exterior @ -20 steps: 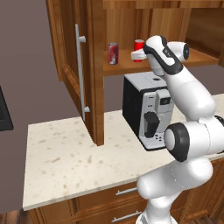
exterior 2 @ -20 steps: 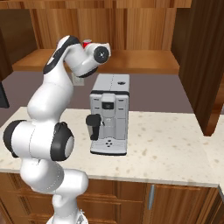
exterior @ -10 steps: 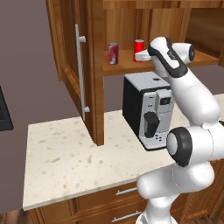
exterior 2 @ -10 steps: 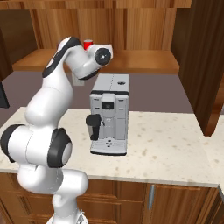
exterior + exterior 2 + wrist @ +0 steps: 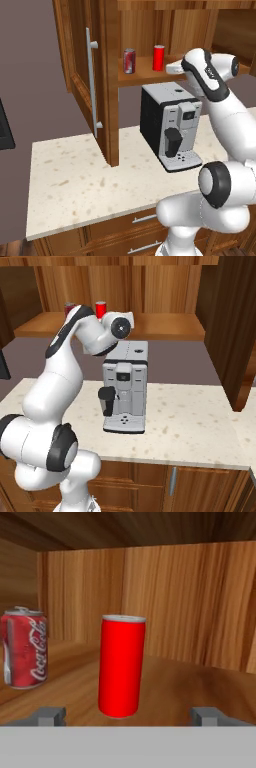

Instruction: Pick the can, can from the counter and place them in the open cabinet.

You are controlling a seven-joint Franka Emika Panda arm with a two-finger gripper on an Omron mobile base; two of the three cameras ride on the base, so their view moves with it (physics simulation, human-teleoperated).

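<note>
Cans, two, both upright on the plank shelf (image 5: 145,75) of the open cabinet (image 5: 111,60).

1. Coca-Cola can (image 5: 24,648): darker red, silver top, white script logo readable on its side in the hand view. Stands at the left of that view, near the side wall of the cabinet.
2. Plain red can (image 5: 121,665): bright red, slim, silver top, no label or writing. Stands a little apart from the first, bare shelf between them, bare wood behind it to the back panel.

Jaws (image 5: 130,716): spread wide; the two grey fingertips (image 5: 50,715) stand either side of the plain red can, touching nothing, the can clear of both. In the left base view the hand sits just at the shelf's front edge, beside the plain red can.

Cabinet doors (image 5: 80,80): two, swung open, one at the left and one at the right, long silver bar handle (image 5: 91,82) upright on the left one.

Coffee machine (image 5: 172,125): one, silver and black, on the surface (image 5: 75,185) directly beneath the shelf. No writing legible on it.

Surface: cream speckled stone, square front edge, broad bare area left of the machine. Wooden drawers (image 5: 125,235) below, silver handles.
</note>
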